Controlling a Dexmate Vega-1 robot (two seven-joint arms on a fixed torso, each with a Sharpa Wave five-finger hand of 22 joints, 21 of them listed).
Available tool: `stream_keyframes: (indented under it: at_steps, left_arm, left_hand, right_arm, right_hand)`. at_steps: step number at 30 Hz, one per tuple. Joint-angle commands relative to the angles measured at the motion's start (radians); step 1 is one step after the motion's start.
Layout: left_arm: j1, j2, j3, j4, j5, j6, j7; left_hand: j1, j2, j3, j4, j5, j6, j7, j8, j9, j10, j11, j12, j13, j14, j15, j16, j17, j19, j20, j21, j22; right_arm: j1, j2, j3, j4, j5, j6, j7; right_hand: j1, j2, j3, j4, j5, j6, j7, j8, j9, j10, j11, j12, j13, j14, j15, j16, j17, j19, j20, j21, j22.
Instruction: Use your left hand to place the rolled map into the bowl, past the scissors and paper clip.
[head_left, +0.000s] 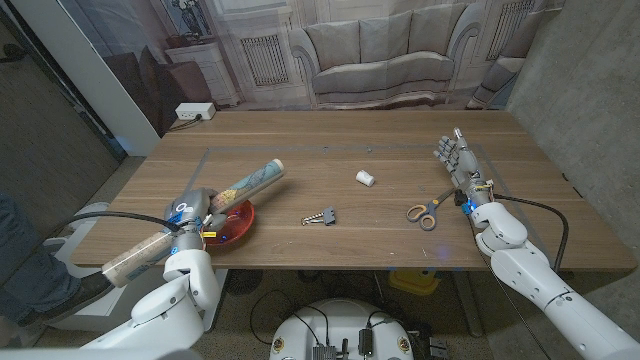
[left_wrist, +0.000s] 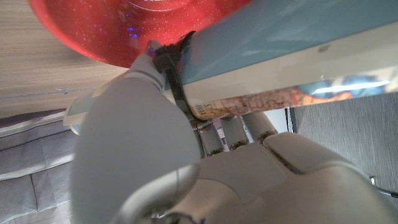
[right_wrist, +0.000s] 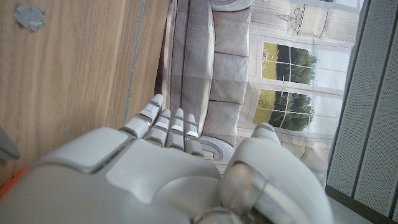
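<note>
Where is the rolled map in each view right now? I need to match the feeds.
Head view: rolled map lies slanted at left, its lower end past the table's front edge, by the left hand.
Left wrist view: it runs as a pale blue band above the hand.
Right wrist view: I cannot find it.
Shared landmark: the red bowl.

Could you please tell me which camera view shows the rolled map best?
The head view: the printed paper rolled map shows along its length, held by the left hand over the red bowl. The left wrist view gives a close partial stretch; the right wrist view looks elsewhere.
</note>
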Motion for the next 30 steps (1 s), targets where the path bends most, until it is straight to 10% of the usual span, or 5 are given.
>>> stream_keyframes:
  at_steps: [1,30]
  left_arm:
    - [-0.037,-0.006,0.021,0.034,-0.003,-0.024,-0.011]
    - [-0.016,-0.032,0.000,0.049,-0.011,-0.047,0.006]
  left_hand:
    - [0.040,0.047,0.032,0.024,0.007,0.012,-0.001,-0.001,0.003,0.004,0.000,0.000,0.005,0.044,-0.134,-0.006,0.003,-0.008,-0.038,0.009,0.003]
    - [0.034,0.041,0.035,0.023,0.006,0.001,-0.005,-0.011,0.005,-0.006,0.001,-0.014,0.016,0.024,-0.132,-0.023,0.005,-0.036,-0.029,0.016,0.000]
  right_arm:
    - [0.002,0.001,-0.001,0.004,0.002,-0.007,-0.006]
    - [0.034,0.000,-0.020,0.018,0.002,-0.042,-0.002]
  right_hand:
    - [0.004,0.007,-0.003,0.002,-0.003,0.004,0.004,-0.002,0.006,0.008,-0.002,-0.001,0.004,0.006,-0.001,-0.003,0.002,0.007,0.001,-0.004,0.004]
    - [0.003,0.009,-0.004,0.001,-0.003,0.005,0.005,-0.002,0.006,0.008,0.000,-0.001,0.004,0.006,0.000,-0.003,0.002,0.010,0.000,-0.009,0.004]
